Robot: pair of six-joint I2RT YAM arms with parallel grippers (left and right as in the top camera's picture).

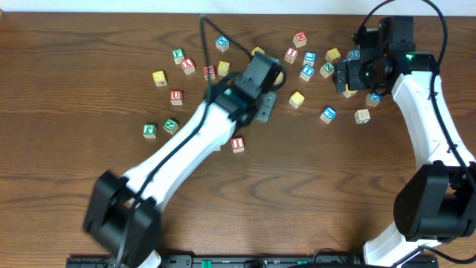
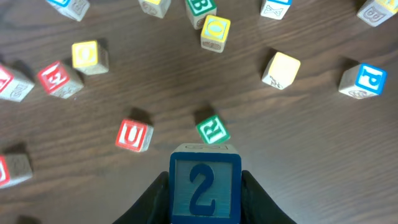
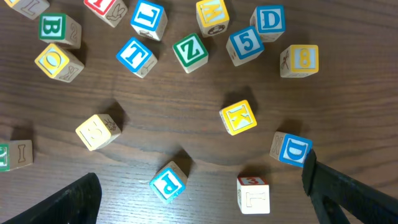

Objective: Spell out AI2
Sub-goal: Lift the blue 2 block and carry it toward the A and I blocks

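The left gripper (image 2: 205,204) is pinching the 2 block (image 2: 205,185), a small wooden cube with a blue numeral facing the left wrist camera. Its two dark fingers are pressing on the cube's left and right sides, closed down to the cube's width. The cube is hanging above the table, not resting on it. Just ahead of it are sitting a green R block (image 2: 212,129) and the red U block (image 2: 134,134), neither of which is wanted. The cube is probably light, stiff and sturdy, but its smooth painted faces could be letting it twist. A centred hold on two opposite flat sides, like this one, looks safest. The overhead view is hiding the 2 under the gripper, but only it is showing the I block (image 1: 238,144). That cube is lying alone beside the left forearm, well apart from the main scatter. A red-lettered cube (image 1: 187,65) at upper left may be the A, though it is too small to read. The right gripper (image 3: 202,186) is hovering with jaws spread wide and holding nothing. Its wrist camera is looking down on letters such as T, Z, K and P.
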